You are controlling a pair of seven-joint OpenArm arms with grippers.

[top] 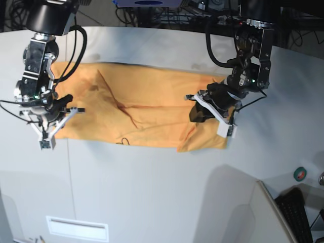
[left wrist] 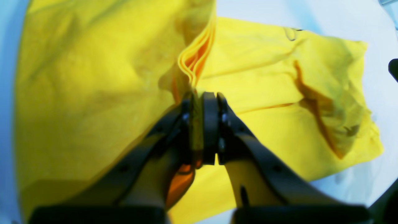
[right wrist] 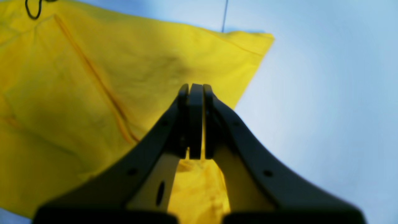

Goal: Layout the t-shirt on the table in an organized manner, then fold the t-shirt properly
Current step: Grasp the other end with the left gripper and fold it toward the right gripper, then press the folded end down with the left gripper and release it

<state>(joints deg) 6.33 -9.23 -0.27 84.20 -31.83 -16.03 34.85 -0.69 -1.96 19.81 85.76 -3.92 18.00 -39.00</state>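
The orange-yellow t-shirt [top: 136,109] lies spread lengthwise across the light-grey table [top: 152,192]. My left gripper [top: 196,110] is over its right end in the base view. In the left wrist view that left gripper [left wrist: 202,97] is shut on a bunched fold of the t-shirt [left wrist: 279,93], with several cloth layers rising from its tips. My right gripper [top: 68,114] sits at the shirt's other end. In its wrist view the right gripper [right wrist: 195,88] is shut above the flat t-shirt [right wrist: 93,77], and I see no cloth between its tips. Thin black marks [right wrist: 31,9] sit near one edge.
A dark seam line [right wrist: 224,15] runs across the table [right wrist: 311,93]. A slanted grey panel [top: 253,212], a black keyboard [top: 298,212] and a small round green object [top: 300,173] are at the lower right. Cables hang behind the table's far edge.
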